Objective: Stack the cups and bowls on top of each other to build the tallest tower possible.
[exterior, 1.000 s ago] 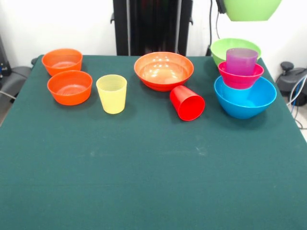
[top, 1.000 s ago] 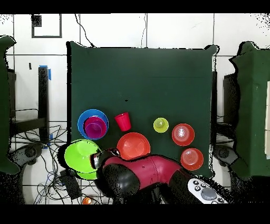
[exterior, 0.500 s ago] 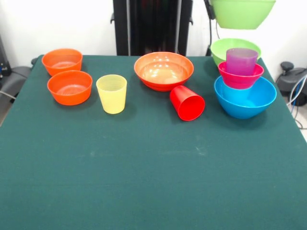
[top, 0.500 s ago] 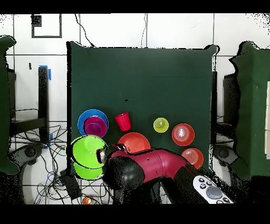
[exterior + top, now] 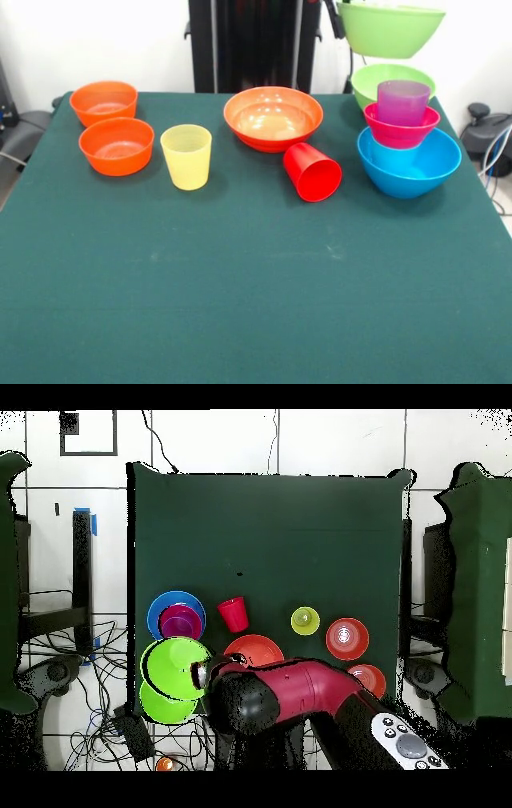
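My gripper [image 5: 330, 16] is shut on the rim of a large lime green bowl [image 5: 390, 30], which hangs high above the table's back right corner. In the overhead view this bowl [image 5: 173, 666] hangs at the gripper [image 5: 200, 676], partly over a second lime green bowl [image 5: 158, 705] [image 5: 392, 80]. A purple cup [image 5: 402, 102] stands in a small magenta bowl [image 5: 401, 131] inside the large blue bowl [image 5: 409, 166]. The red cup [image 5: 312, 172] lies on its side. Upright stands the yellow cup [image 5: 186, 156]. A wide orange bowl [image 5: 273, 118] and two small orange bowls [image 5: 103, 102] [image 5: 117, 146] rest on the cloth.
The red and black arm [image 5: 290, 699] reaches over the wide orange bowl [image 5: 252, 650] and part of one small orange bowl [image 5: 372, 675]. A green cloth [image 5: 256, 280] covers the table.
The held lime green bowl has come lower and moved left in the front view, toward the space over the blue bowl's stack. Everything on the table stayed put.
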### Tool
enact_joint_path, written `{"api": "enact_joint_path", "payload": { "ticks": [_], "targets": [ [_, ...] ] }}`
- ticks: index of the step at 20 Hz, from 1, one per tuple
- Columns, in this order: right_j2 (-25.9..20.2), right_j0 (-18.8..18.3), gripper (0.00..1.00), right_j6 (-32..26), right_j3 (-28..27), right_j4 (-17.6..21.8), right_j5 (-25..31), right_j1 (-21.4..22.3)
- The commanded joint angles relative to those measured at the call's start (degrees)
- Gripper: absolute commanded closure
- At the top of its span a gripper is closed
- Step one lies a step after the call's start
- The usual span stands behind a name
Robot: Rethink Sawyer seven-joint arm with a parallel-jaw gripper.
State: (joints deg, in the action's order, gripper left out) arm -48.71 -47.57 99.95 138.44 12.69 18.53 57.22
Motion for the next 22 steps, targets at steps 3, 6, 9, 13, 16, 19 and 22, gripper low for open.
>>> {"api": "enact_joint_path", "payload": {
  "ticks": [3, 6, 9, 13, 16, 19, 22],
  "targets": [
    [4.90, 5.37, 1.00, 1.92, -6.23, 2.51, 7.40, -5.72],
    [5.68, 6.30, 1.00, 2.05, -6.45, 2.40, 6.91, -6.50],
    [5.33, 6.74, 1.00, 2.14, -6.03, 1.47, 7.47, -6.03],
    [4.80, 7.02, 1.00, 2.40, -5.86, 0.72, 7.33, -5.98],
    [5.40, 7.53, 1.00, 2.72, -5.90, 1.30, 6.01, -7.56],
    [4.81, 6.69, 1.00, 1.96, -4.42, 1.78, 5.06, -9.40],
    [4.17, 5.65, 1.00, 0.94, -4.14, 2.12, 5.49, -9.58]
  ]
}}
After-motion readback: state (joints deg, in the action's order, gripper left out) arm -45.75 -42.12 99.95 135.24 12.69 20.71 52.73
